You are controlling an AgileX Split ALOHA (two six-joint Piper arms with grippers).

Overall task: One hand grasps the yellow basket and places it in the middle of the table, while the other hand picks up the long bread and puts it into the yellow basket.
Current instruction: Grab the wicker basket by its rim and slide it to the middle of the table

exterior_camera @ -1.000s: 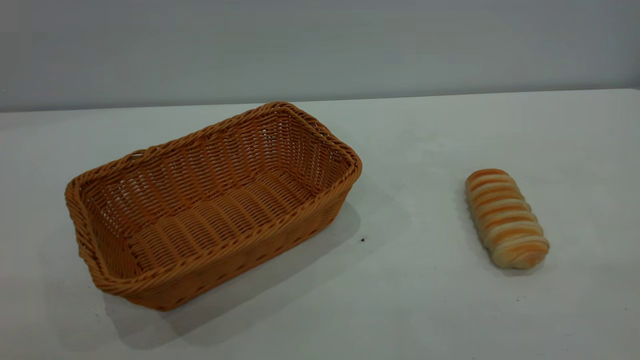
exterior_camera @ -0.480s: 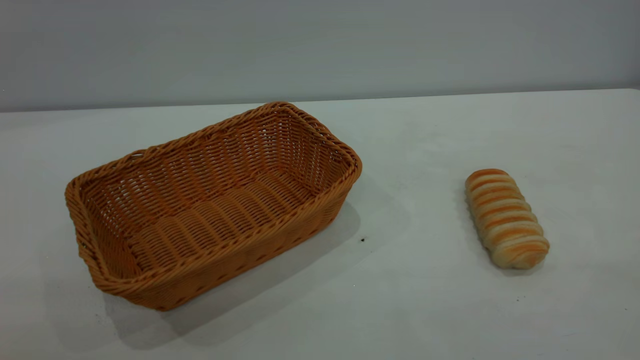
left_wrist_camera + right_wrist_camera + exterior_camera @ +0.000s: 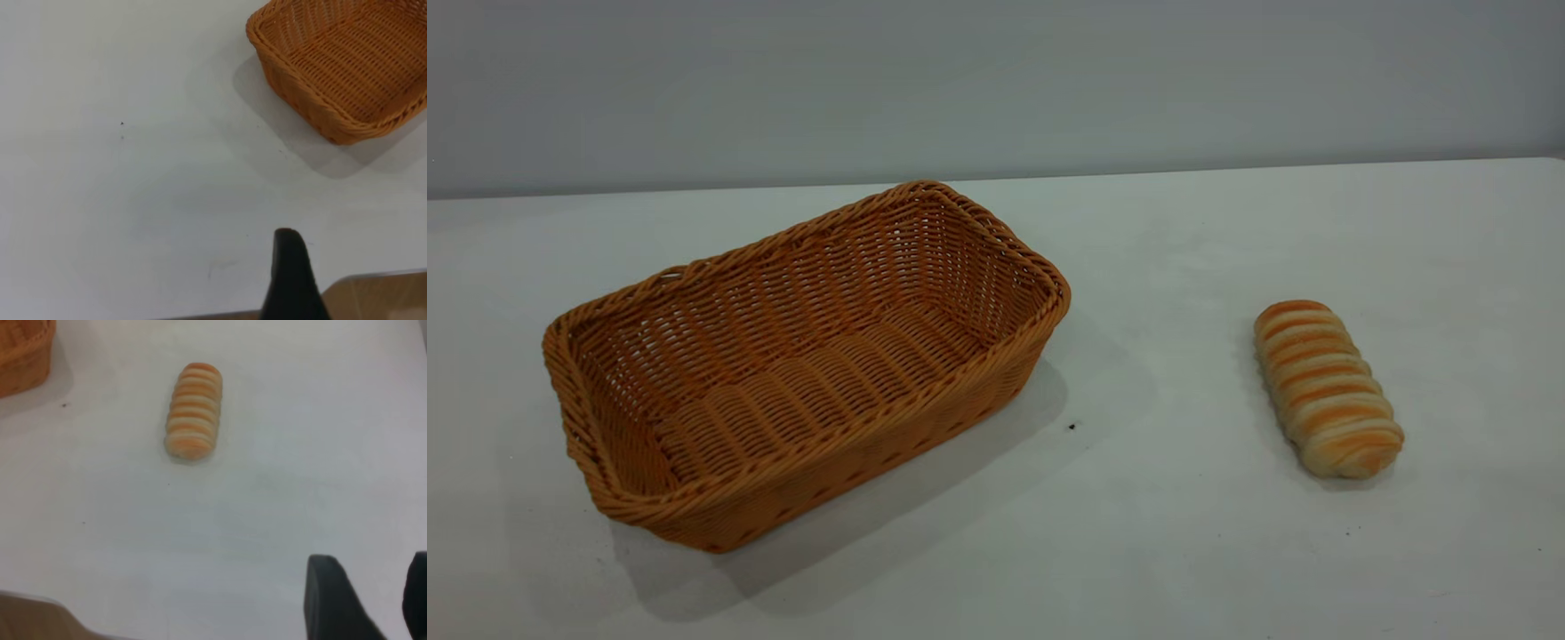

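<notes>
1. The yellow basket (image 3: 800, 364), a large rectangular wicker basket of orange-tan woven strands with a braided rim and flared sides, sits upright and empty on the wide flat white table (image 3: 1138, 533), at about nine o'clock from the table's middle in the exterior view.
2. The long bread (image 3: 1325, 387), a small oblong roll with orange-brown and cream stripes across its top, lies flat on the table at about three o'clock from the basket, well apart from it.
3. A small dark speck (image 3: 1072, 427) marks the tabletop between basket and bread, near the basket's corner.
4. The left gripper (image 3: 290, 280) shows only one black finger in its wrist view, so whether it is spread or pressed together cannot be told; it hangs above bare table, well apart from the basket.
5. The right gripper (image 3: 373, 600) has its two dark fingers spread with a gap between them, holding nothing, well apart from the bread.
</notes>
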